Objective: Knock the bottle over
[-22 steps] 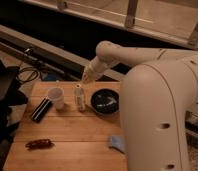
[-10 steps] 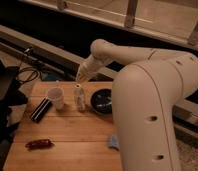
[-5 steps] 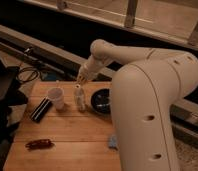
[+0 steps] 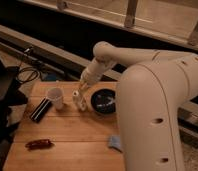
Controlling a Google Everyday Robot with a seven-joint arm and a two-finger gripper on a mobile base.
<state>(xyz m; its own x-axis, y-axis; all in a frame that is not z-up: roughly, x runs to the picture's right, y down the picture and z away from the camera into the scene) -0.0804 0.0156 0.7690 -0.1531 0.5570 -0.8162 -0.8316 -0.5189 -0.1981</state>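
Note:
The small whitish-beige bottle (image 4: 79, 100) is tipping over on the wooden table (image 4: 67, 135), between the white cup (image 4: 56, 97) and the dark bowl (image 4: 104, 101). My gripper (image 4: 83, 86) hangs at the end of the white arm, against the top of the bottle. The arm's large white body fills the right side of the view.
A flat black rectangular object (image 4: 40, 109) lies left of the cup. A reddish-brown item (image 4: 38, 144) lies near the table's front left. A small blue object (image 4: 113, 143) lies at the front by the arm. Cables and dark equipment (image 4: 7, 90) sit to the left.
The arm has shifted slightly left over the earlier frames, bringing the gripper against the bottle. The bottle is now tipping over.

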